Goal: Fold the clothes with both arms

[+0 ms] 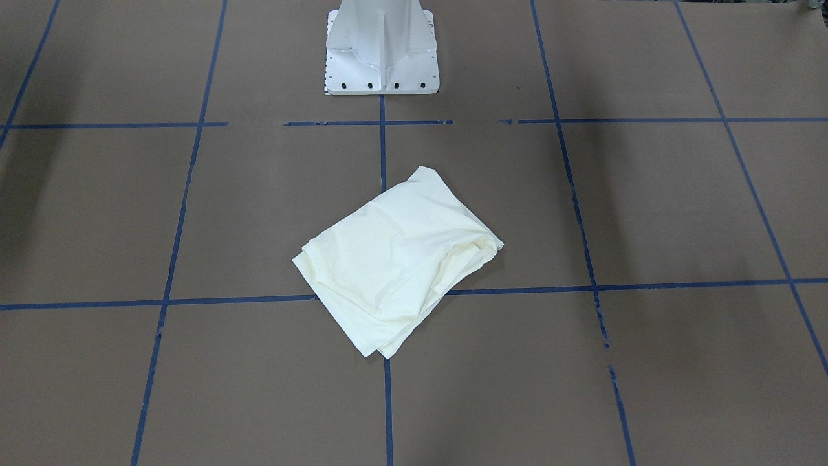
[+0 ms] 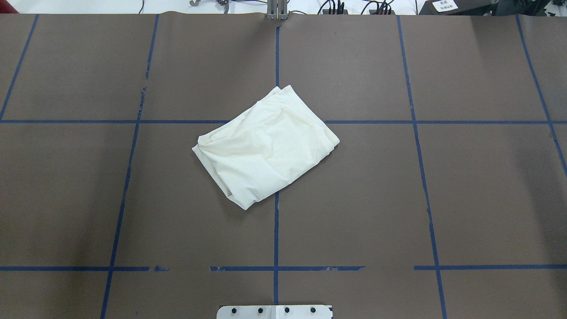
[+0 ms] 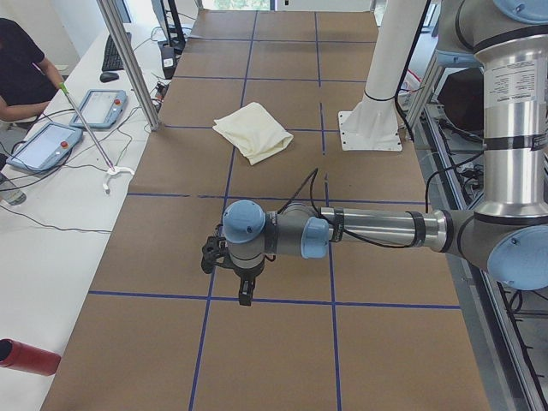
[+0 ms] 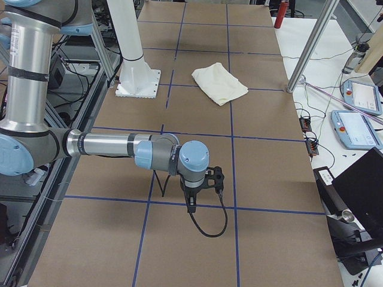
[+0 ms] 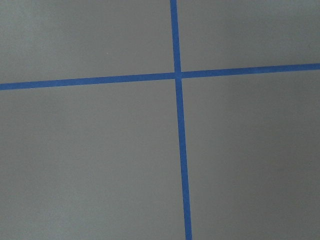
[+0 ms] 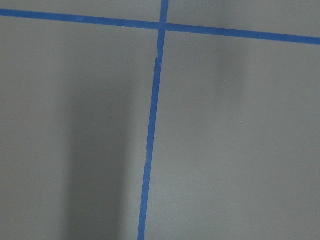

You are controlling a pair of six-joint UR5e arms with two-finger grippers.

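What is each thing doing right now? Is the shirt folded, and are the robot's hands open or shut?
Cream-white cloth shirt: folded into a small, wrinkly bundle, plain side up, lying on the brown blue-taped table.
Black two-finger left gripper: pointing down over bare table, away from the shirt; open or shut, cannot tell.
Black two-finger right gripper: pointing down over bare table, away from the shirt; cannot tell.

Brown paper-covered table (image 2: 354,199) was marked with a blue tape grid (image 2: 276,230), with gaps in the line nearest the white pedestal base (image 1: 381,45). A white bench (image 3: 51,248) ran along the far side and held a teach pendant (image 3: 98,109), a second pendant (image 3: 43,145), a keyboard (image 3: 112,53) and a red cylinder (image 3: 26,357) at its left end. A person (image 3: 21,73) in black sat at the bench.
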